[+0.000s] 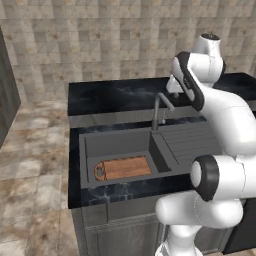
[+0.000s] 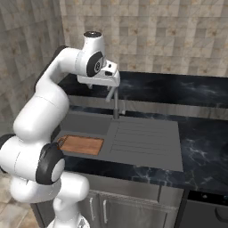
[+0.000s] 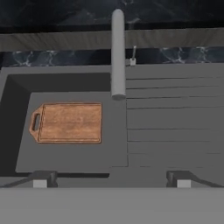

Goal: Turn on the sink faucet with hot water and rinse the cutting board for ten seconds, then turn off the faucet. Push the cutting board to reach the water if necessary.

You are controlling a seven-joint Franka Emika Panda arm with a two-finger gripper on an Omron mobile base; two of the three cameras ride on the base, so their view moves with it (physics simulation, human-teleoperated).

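Above sink, over faucet: gripper hangs with fingertips spread wide, grasping nothing, likely staged for lever reach. Cutting board lies flat on basin floor, handle end toward far-from-drainboard wall. Sink faucet spout ends past board's edge on drainboard side; no water seen. Board probably needs push under spout; basin floor bare there.

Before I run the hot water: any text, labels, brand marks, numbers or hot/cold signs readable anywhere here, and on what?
None readable in any view.
Sink faucet: plain grey metal, no hot or cold mark on its small lever.
Cutting board: wood grain only, no print.
Sink: bare ribbed drainboard, no brand.
Robot arm: plain white shells, no lettering.
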